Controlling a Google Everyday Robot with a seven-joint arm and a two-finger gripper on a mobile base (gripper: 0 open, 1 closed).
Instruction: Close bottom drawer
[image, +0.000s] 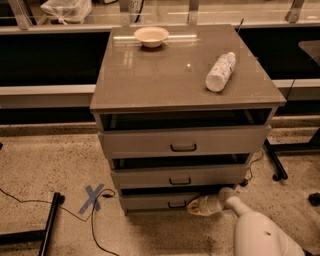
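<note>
The grey-taupe cabinet (185, 85) has three drawers. The bottom drawer (155, 201) is the lowest one, with a shallow flat front and a small black handle (176, 204). Its front sits only slightly forward of the middle drawer (175, 177), with a thin dark gap above it. My gripper (196, 206) is low at the floor, its tip against the right part of the bottom drawer's front, just right of the handle. My white arm (255, 230) comes in from the lower right.
The top drawer (182, 141) and the middle drawer stand a little open. A beige bowl (151, 36) and a lying white bottle (220, 71) sit on the cabinet top. A blue tape X (92, 197), cables and a black stand leg (47, 225) lie on the floor at left.
</note>
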